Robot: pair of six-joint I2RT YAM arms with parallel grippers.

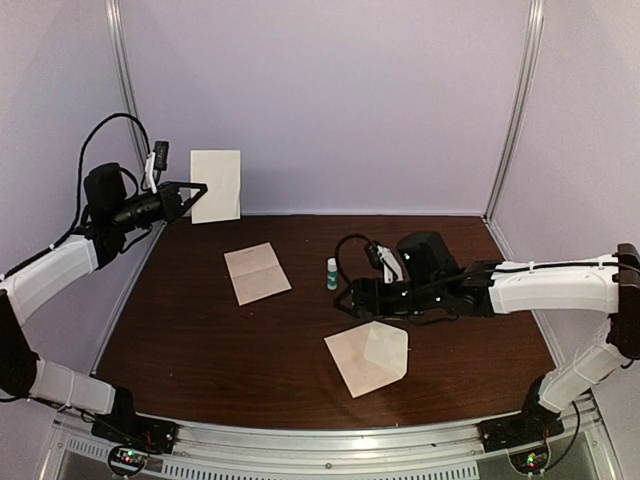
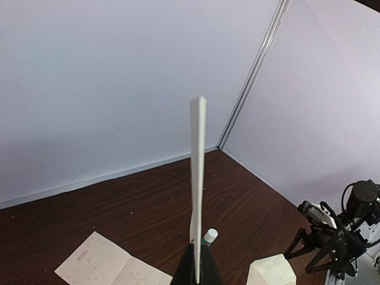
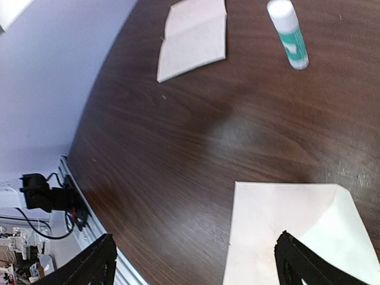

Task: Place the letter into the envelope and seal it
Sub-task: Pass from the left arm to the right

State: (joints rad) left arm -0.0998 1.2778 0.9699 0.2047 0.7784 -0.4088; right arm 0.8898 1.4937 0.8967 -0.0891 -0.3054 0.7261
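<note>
Top external, lower centre: light, limp envelope is likely best pinned at its edge by wide-spread right hand; sheet is held in left hand.

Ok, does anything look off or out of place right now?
Nothing is spilled or damaged. One oddity: the left tool holds a sheet upright in the air at the back left, far from the envelope, which lies skewed.

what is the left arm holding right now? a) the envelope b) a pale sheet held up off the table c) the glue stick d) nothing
b: the left fingers are shut on the edge of a pale sheet raised in the air; the glue stick and envelope sit on the table.
</note>
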